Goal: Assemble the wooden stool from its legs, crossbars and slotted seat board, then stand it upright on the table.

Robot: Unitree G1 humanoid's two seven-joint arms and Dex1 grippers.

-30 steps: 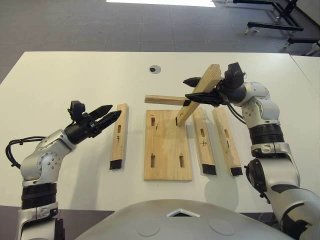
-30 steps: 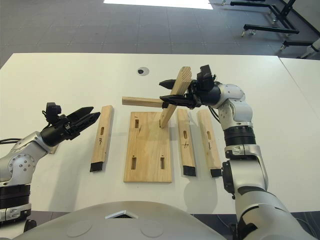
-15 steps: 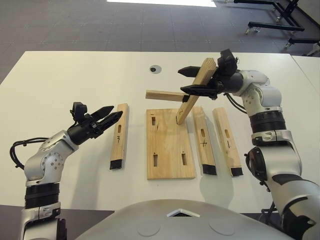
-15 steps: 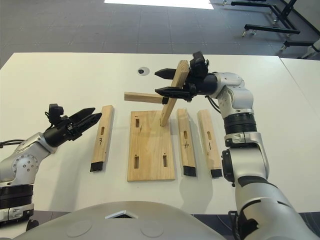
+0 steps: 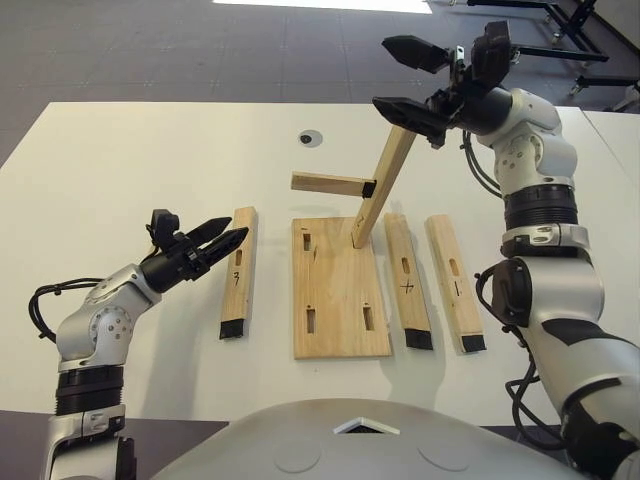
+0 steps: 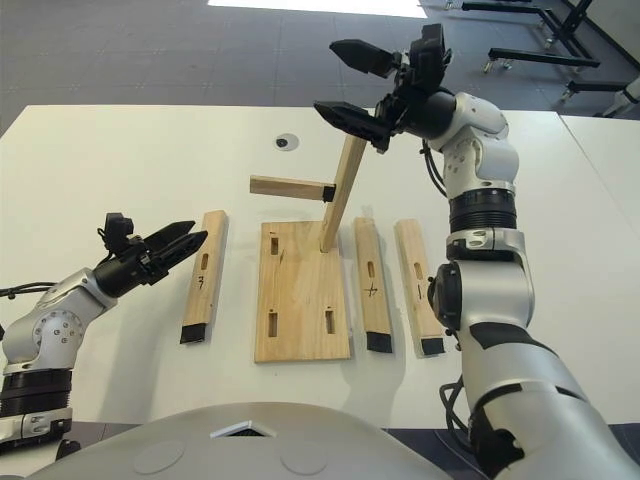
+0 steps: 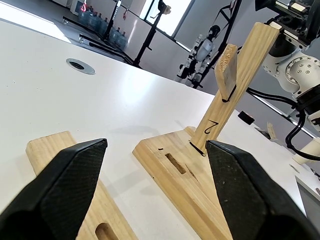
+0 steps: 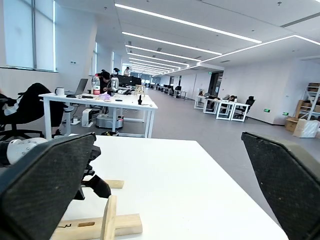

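Note:
The slotted seat board (image 5: 338,295) lies flat mid-table. One leg (image 5: 382,188) stands tilted in its far right slot, with a crossbar (image 5: 330,184) sticking out to the left from it. My right gripper (image 5: 405,78) is open above the leg's top end, clear of it. A loose leg (image 5: 237,270) lies left of the board, and my left gripper (image 5: 222,238) hovers open just left of its far end. Two more legs (image 5: 408,281) (image 5: 453,282) lie right of the board. In the left wrist view the standing leg (image 7: 235,85) rises from the board (image 7: 186,182).
A round grommet hole (image 5: 310,138) sits in the white table (image 5: 150,160) behind the parts. Wide bare table lies to the left and far side. Black metal frames (image 5: 545,45) stand on the floor beyond the table.
My right gripper has let go of the standing leg and risen up and back from it. The leg stays in the board's slot. The left arm barely moved.

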